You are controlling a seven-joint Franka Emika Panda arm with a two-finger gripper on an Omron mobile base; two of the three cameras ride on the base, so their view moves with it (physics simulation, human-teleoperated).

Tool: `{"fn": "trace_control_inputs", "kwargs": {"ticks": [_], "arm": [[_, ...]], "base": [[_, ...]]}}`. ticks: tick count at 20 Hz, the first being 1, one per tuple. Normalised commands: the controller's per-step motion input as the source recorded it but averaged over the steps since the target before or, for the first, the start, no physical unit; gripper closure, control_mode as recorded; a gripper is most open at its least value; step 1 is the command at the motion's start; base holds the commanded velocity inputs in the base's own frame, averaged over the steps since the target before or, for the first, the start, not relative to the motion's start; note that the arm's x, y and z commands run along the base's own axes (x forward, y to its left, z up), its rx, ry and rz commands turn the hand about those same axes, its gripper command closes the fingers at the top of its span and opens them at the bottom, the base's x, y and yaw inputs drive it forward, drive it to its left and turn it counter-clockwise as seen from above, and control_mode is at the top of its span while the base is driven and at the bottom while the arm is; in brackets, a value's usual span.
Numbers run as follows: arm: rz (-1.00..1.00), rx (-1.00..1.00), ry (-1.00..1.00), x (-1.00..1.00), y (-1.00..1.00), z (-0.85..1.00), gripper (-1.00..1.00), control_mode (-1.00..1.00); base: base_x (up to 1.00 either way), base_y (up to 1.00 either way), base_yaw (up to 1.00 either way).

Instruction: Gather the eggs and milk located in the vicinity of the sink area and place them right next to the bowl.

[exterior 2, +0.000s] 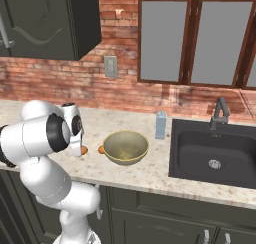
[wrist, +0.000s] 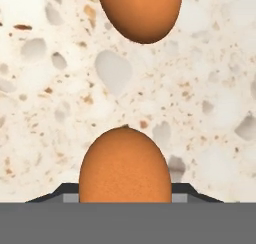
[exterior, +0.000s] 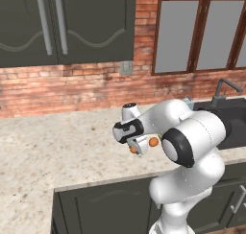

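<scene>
The arm folds low over the bench, its gripper pointing down, jaws clenched on one egg. The second egg lies just left of the empty bowl; milk stands beside the sink.

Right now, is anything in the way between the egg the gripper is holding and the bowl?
Only the other egg. It lies on the counter right against the bowl, on the side facing the gripper, which is shut on the held egg.
</scene>
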Motion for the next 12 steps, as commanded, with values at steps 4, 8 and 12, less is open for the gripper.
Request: {"fn": "trace_control_inputs", "kwargs": {"ticks": [4,8,12], "arm": [[-0.17,-0.02,0.03,0.00,-0.13,0.09,1.00,-1.00],[0.01,-0.10,0.00,0.00,-0.23,0.01,1.00,-1.00],[0.05,-0.08,0.00,-0.19,-0.32,0.00,1.00,-1.00]], "base": [[0.00,0.00,0.00],[0.00,0.00,0.00],[0.00,0.00,0.00]]}}
